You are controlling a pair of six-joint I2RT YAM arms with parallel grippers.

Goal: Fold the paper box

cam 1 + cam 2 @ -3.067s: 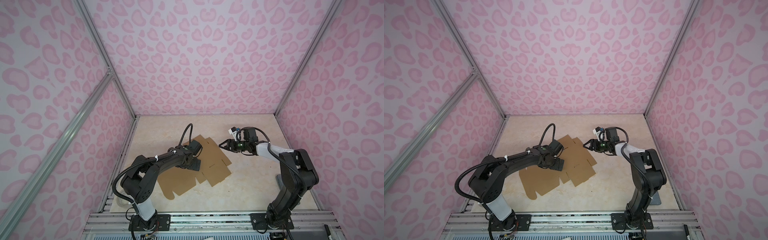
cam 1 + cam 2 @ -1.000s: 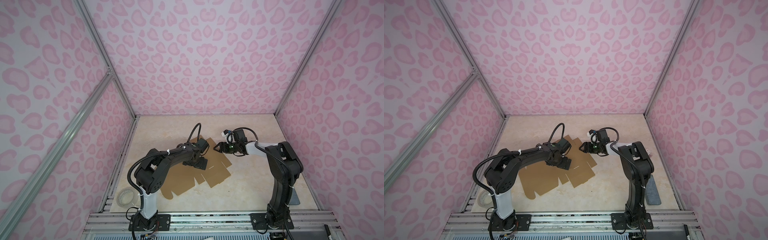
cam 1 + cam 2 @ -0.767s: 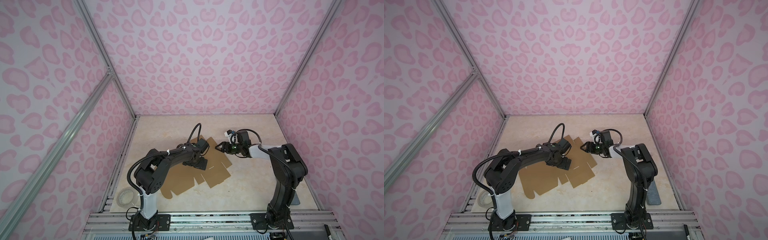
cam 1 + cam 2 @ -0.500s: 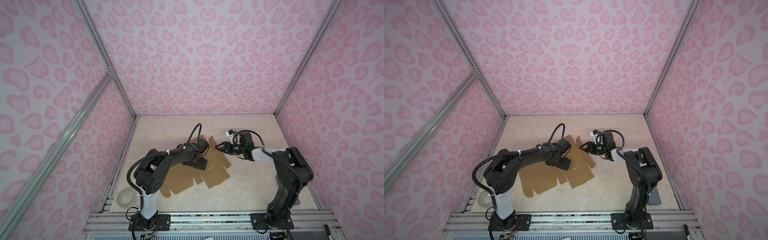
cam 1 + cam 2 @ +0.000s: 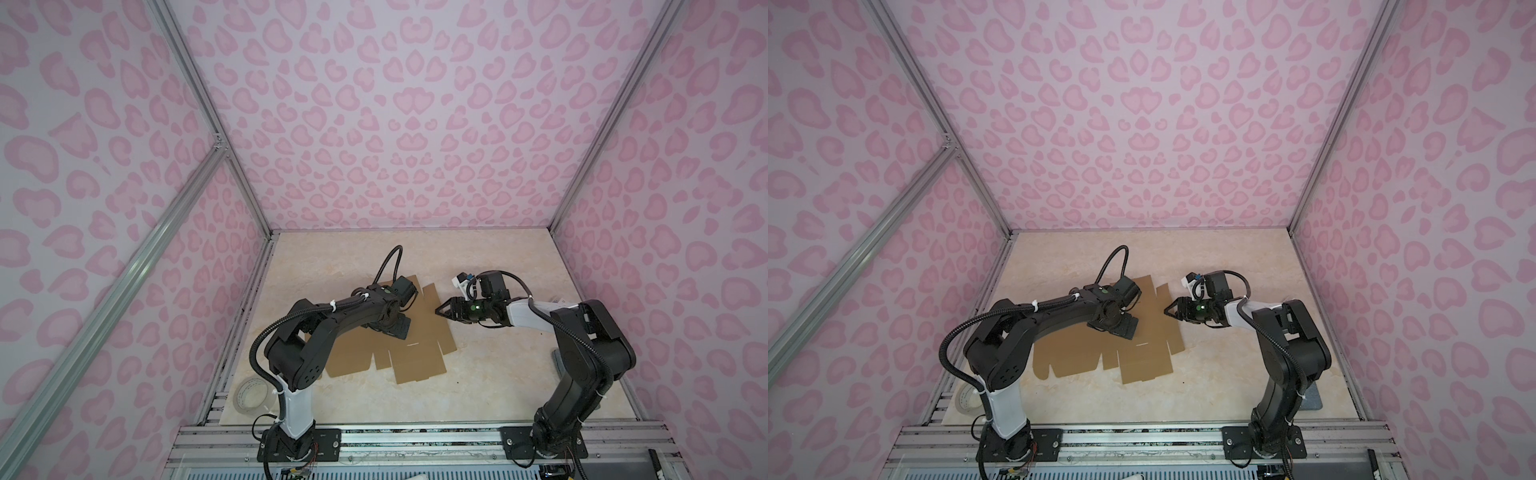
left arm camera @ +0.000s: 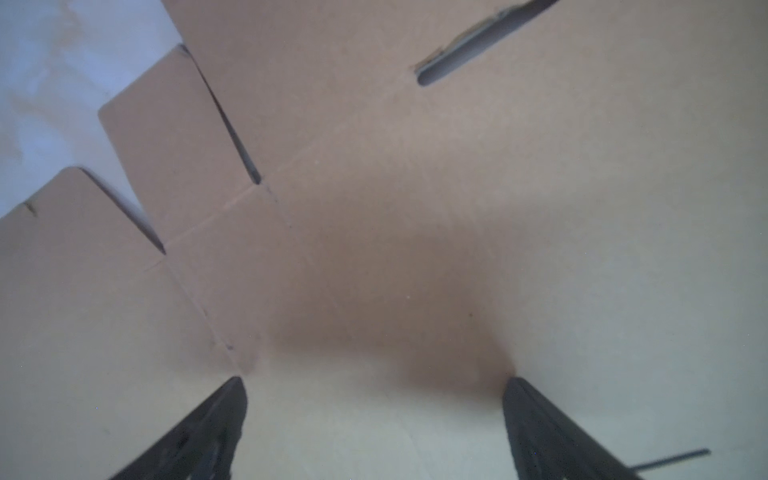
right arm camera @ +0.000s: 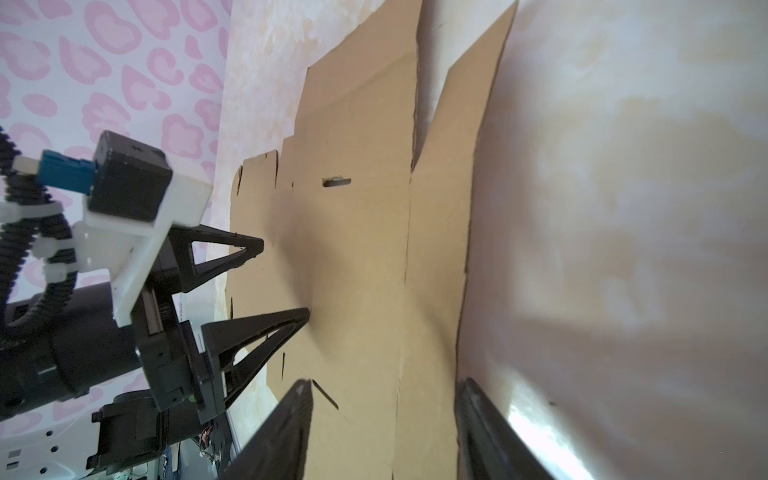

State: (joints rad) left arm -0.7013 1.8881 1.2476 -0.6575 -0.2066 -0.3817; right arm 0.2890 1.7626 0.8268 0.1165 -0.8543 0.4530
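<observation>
The paper box (image 5: pixel 419 357) (image 5: pixel 1146 357) is a flat brown die-cut sheet with flaps and slits, lying on the table in both top views. My left gripper (image 5: pixel 395 328) (image 5: pixel 1123 328) points down onto the sheet's middle panel. Its jaws stand wide open with bare cardboard (image 6: pixel 415 208) between the fingertips of the left gripper (image 6: pixel 374 380). My right gripper (image 5: pixel 438 311) (image 5: pixel 1167 311) is low at the sheet's right edge. In the right wrist view the right gripper (image 7: pixel 385 381) is open across the edge flap (image 7: pixel 436 291), one finger over cardboard, one over the table.
A roll of clear tape (image 5: pixel 252 395) (image 5: pixel 966 397) lies at the table's front left corner. A dark grey pad (image 5: pixel 1312 395) sits behind the right arm's base. Pink patterned walls close in the left, back and right sides.
The right gripper's jaws have narrowed and its arm has swung its elbow out to the right, the tips staying at the sheet's right edge. The left gripper stays pressed on the sheet.
</observation>
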